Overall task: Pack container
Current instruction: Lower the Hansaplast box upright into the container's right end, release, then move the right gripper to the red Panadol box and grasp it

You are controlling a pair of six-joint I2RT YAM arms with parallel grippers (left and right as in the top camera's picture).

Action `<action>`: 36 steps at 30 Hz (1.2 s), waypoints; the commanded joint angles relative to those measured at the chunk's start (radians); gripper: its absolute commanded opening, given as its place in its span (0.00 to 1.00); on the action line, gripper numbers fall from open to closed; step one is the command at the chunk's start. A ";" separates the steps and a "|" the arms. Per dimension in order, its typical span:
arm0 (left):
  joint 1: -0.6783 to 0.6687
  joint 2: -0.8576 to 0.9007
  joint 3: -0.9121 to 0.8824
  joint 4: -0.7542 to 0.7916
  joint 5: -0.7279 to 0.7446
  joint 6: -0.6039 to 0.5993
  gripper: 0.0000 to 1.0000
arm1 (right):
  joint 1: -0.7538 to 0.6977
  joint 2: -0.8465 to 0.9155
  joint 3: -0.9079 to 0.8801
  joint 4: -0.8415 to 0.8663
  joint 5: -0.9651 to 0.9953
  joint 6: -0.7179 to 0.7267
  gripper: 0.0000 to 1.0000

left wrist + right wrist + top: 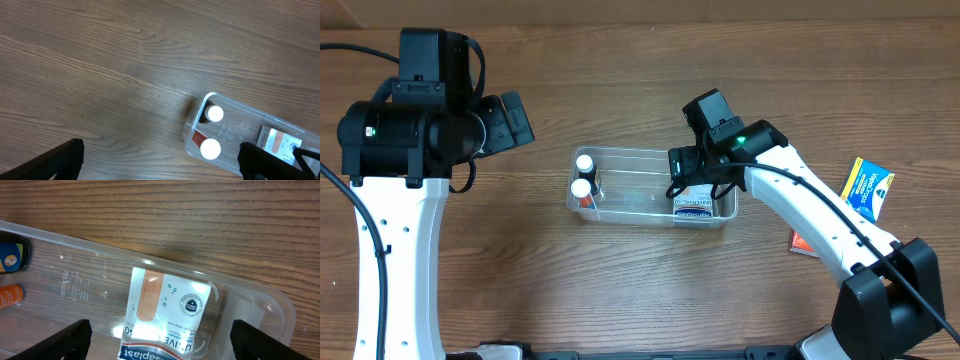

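While the right tool [159,341] hangs spread wide over its right end, the container [640,192] sits mid-desk [620,60]. It's a clear, shallow plastic tub with rounded corners. White-capped bottles [584,162] stand at its left end and a plaster box [162,315] lies flat at the right. The left tool [160,165] is off left, also wide, holding nothing.

Container [635,192] with bottles [582,187] and box [692,210]
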 commanded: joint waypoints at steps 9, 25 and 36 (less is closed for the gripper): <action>0.005 0.004 0.000 -0.002 -0.009 0.020 1.00 | -0.008 0.072 0.019 0.061 0.014 -0.004 0.96; 0.005 0.004 0.000 -0.002 -0.009 0.020 1.00 | -0.009 0.077 0.023 0.134 0.105 -0.030 1.00; 0.005 0.004 0.000 -0.001 -0.009 0.020 1.00 | -0.327 -0.317 0.196 -0.274 0.124 0.113 1.00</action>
